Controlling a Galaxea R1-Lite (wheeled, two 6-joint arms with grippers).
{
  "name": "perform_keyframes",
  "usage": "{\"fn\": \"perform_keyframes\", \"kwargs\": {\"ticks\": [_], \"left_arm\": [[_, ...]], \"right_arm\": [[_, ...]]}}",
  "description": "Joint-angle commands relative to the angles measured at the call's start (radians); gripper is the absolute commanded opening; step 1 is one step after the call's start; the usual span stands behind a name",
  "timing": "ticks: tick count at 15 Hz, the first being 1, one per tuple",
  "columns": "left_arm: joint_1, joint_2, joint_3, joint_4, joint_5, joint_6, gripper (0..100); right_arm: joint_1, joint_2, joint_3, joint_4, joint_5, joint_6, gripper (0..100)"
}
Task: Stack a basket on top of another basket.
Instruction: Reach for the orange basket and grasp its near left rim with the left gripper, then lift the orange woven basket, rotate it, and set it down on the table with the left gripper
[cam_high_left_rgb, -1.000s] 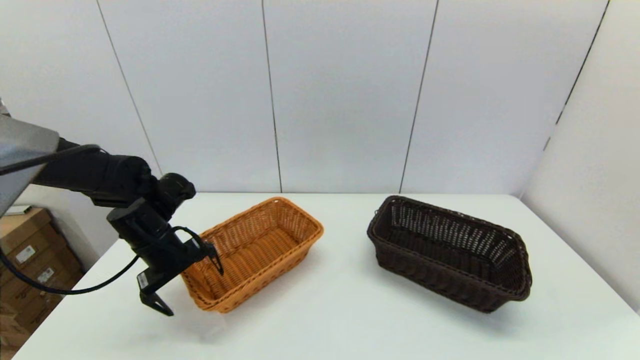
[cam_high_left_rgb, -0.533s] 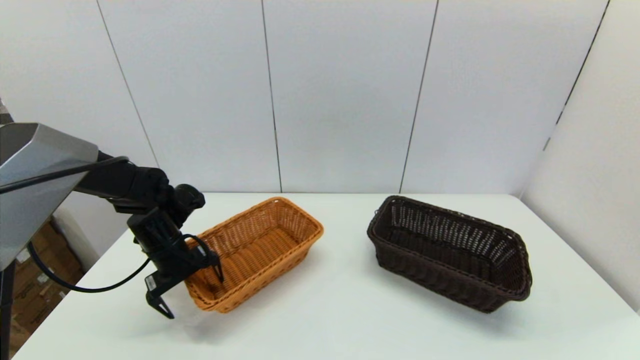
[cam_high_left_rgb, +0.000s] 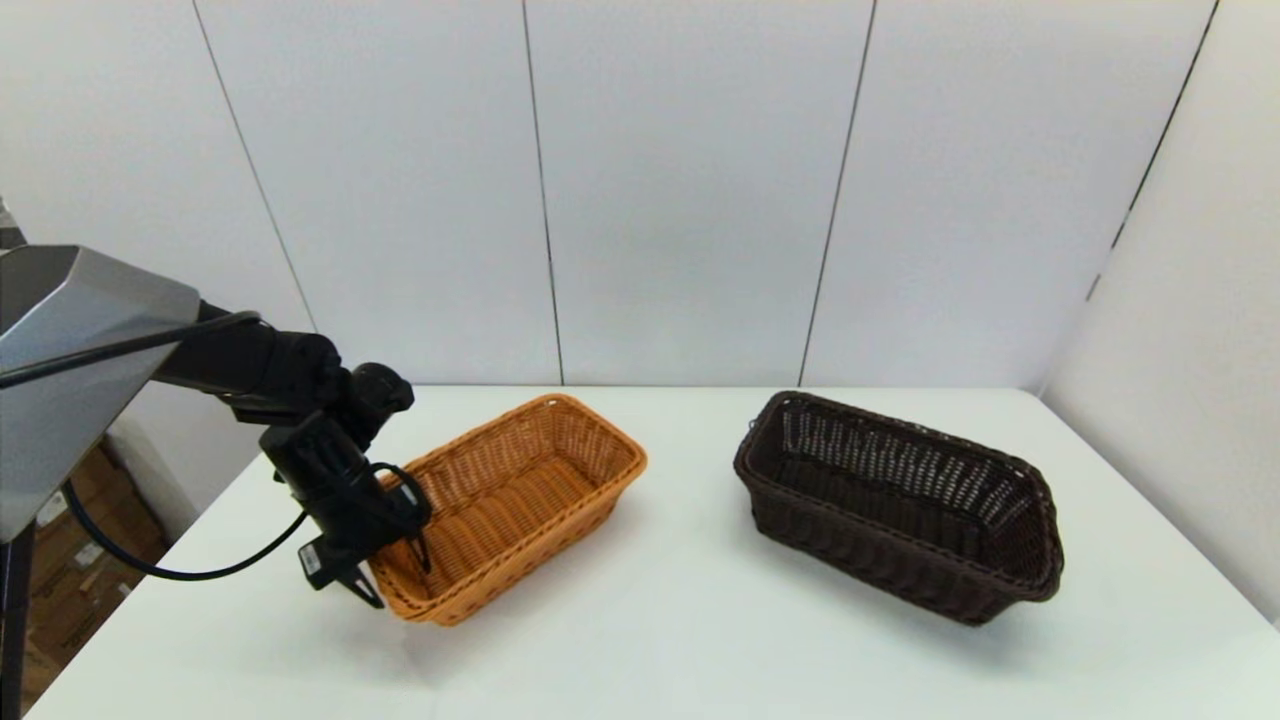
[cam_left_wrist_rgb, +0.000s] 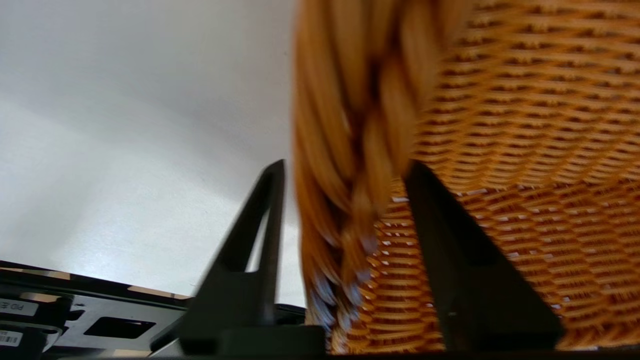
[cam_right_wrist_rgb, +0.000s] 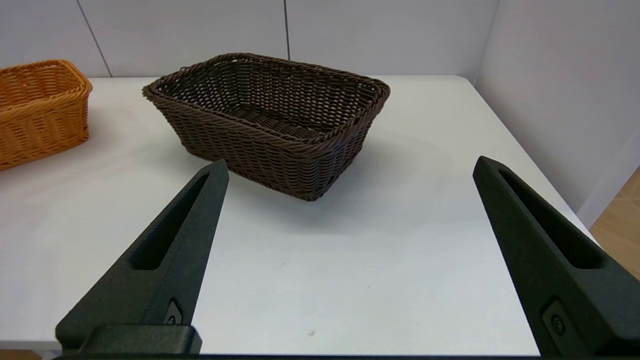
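The orange-tan basket (cam_high_left_rgb: 520, 490) lies on the left of the white table (cam_high_left_rgb: 650, 650), the dark brown basket (cam_high_left_rgb: 900, 500) on the right, about a hand's width apart. My left gripper (cam_high_left_rgb: 400, 586) sits at the orange-tan basket's near left end. Its fingers are partly closed around the braided rim (cam_left_wrist_rgb: 350, 125), one outside the wall and one inside. My right gripper (cam_right_wrist_rgb: 350, 167) is out of the head view. It hangs open over the table's near right part, facing the dark brown basket (cam_right_wrist_rgb: 270, 115), with nothing between its fingers.
Wall panels close off the table at the back and on the right. Cardboard boxes (cam_high_left_rgb: 70, 580) stand on the floor past the table's left edge. A black cable (cam_high_left_rgb: 180, 572) loops under my left arm.
My left gripper moved in over the orange-tan basket's near end, and its fingers went from wide open to partly closed around the rim. Neither basket has shifted.
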Motion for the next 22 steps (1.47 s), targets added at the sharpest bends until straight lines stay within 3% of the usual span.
{"fn": "perform_keyframes", "kwargs": {"ticks": [1,4,7,15,19,22], "left_arm": [[0.000,-0.010,0.000,0.007,-0.017,-0.004,0],[0.002,-0.014,0.000,0.007,-0.023,-0.004,0],[0.029,-0.085,0.001,0.013,-0.144,0.062,0],[0.074,-0.203,-0.160,0.146,-0.174,0.185,0],[0.091,-0.164,-0.359,0.313,-0.172,0.358,0],[0.089,-0.100,-0.491,0.453,-0.172,0.591,0]], "right_arm": [[0.000,0.001,0.000,-0.001,0.000,0.001,100],[0.000,0.001,0.000,-0.001,0.000,0.001,100],[0.000,0.001,0.000,-0.001,0.000,0.000,100],[0.000,-0.001,0.000,-0.001,0.000,0.001,100],[0.000,0.001,0.000,-0.001,0.000,0.001,100],[0.000,0.001,0.000,-0.001,0.000,0.001,100]]}}
